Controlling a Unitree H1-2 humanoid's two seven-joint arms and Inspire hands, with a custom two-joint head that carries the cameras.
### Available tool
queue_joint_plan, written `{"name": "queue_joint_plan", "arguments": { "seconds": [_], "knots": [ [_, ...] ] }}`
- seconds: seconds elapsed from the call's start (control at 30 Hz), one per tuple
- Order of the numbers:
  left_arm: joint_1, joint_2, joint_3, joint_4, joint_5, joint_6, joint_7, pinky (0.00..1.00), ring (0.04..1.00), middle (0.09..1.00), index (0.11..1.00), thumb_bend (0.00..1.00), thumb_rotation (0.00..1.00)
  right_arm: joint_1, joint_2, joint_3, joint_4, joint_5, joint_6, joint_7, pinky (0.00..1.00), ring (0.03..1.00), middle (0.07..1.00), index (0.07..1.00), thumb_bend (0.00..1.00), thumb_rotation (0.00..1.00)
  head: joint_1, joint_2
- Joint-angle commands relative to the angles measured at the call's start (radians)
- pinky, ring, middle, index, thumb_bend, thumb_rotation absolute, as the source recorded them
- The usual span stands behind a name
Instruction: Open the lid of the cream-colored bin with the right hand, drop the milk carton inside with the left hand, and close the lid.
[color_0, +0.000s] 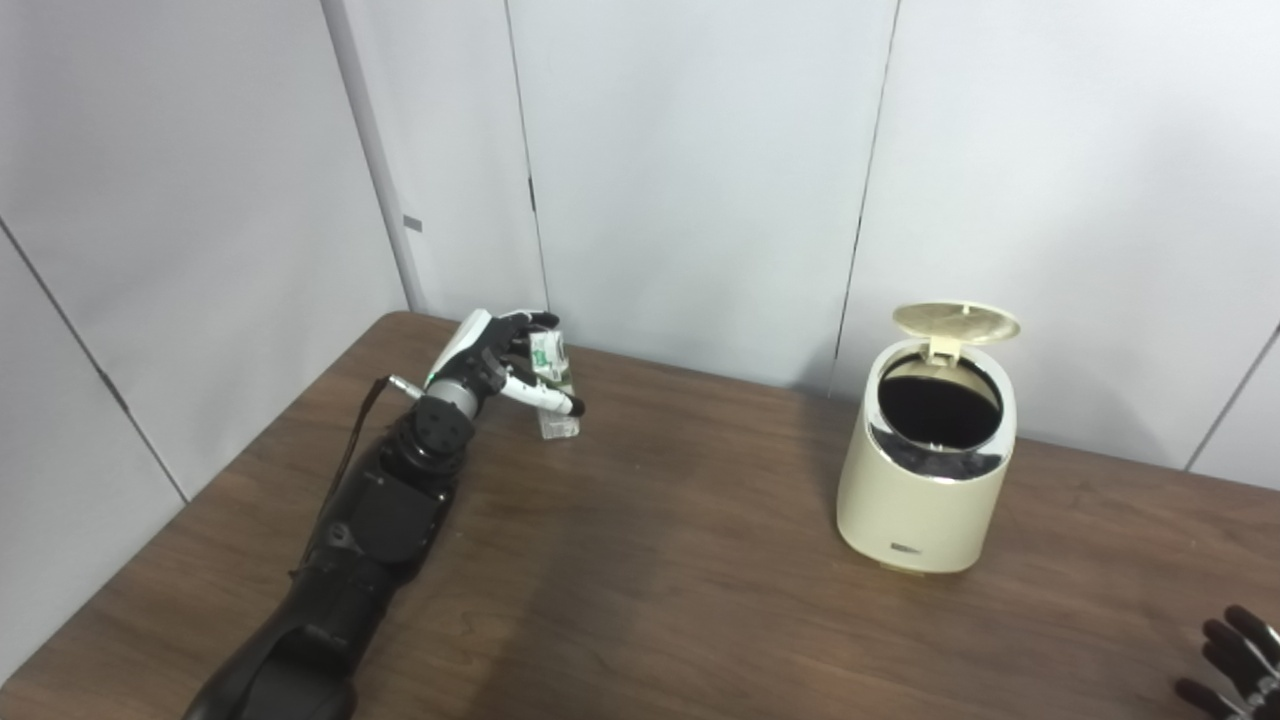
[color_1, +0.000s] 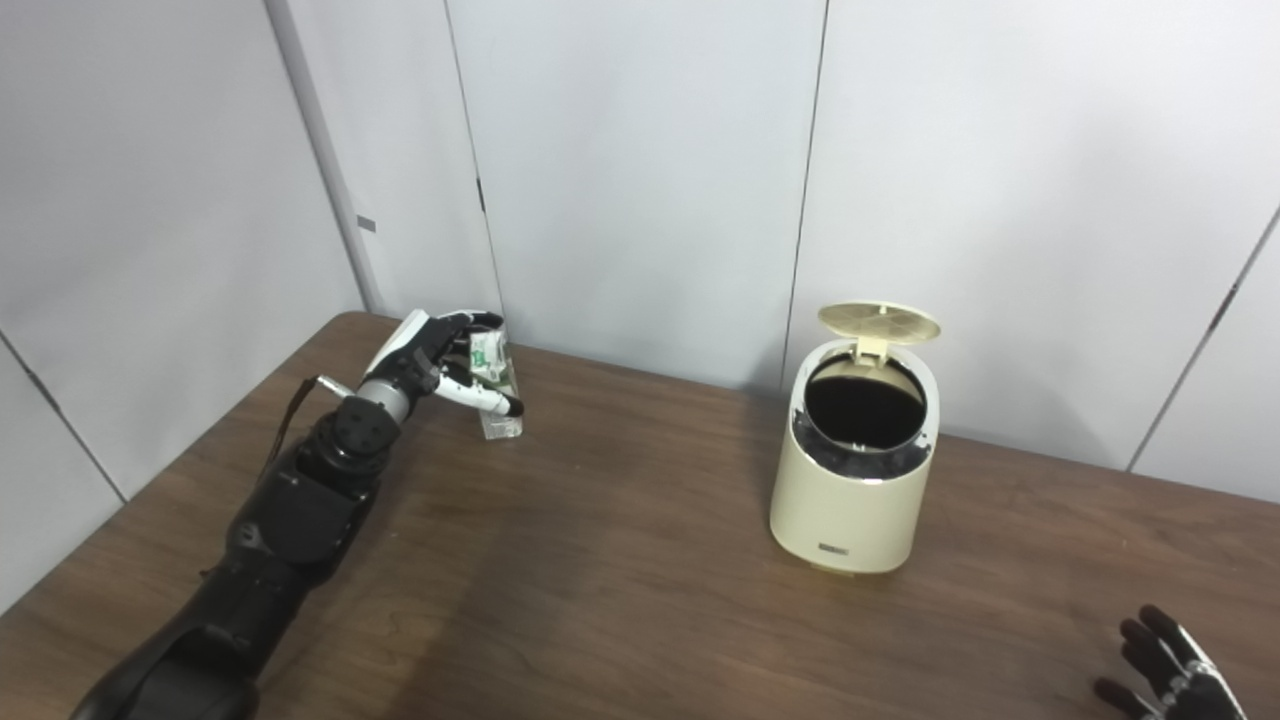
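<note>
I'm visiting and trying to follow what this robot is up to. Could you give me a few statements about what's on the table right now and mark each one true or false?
1. The lid of the cream-colored bin stands open. True.
2. The milk carton is already inside the bin. False: it stands on the table at the far left, well away from the bin.
3. The left hand is at the carton, fingers wrapped around it. True.
4. The right hand is holding the lid up. False: it is at the lower right edge, apart from the bin, fingers spread.
5. The bin lies tipped on its side. False: it stands upright.
</note>
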Motion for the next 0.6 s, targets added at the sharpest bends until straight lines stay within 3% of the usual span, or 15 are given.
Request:
{"name": "queue_joint_plan", "arguments": {
  "seconds": [0.0,0.43,0.57],
  "knots": [
    [-0.075,0.036,0.0,-0.012,0.022,-0.051,0.029,0.75,0.822,0.855,0.864,0.9,0.0,-0.01,-0.001,0.006,-0.013,-0.003,-0.001,0.005,0.87,0.908,0.873,0.878,0.66,0.96,0.0,0.0],
    [-0.076,0.04,-0.007,0.014,0.024,-0.097,0.03,0.65,0.749,0.805,0.822,0.89,0.0,-0.013,0.008,0.006,-0.02,0.008,0.014,-0.004,0.87,0.909,0.87,0.88,0.65,0.95,-0.008,0.005],
    [-0.072,0.042,-0.012,0.007,0.039,-0.098,0.039,0.61,0.701,0.754,0.772,0.82,0.0,-0.013,0.006,0.007,-0.017,0.009,0.009,-0.001,0.88,0.913,0.872,0.884,0.65,0.95,-0.009,0.005]
  ]
}}
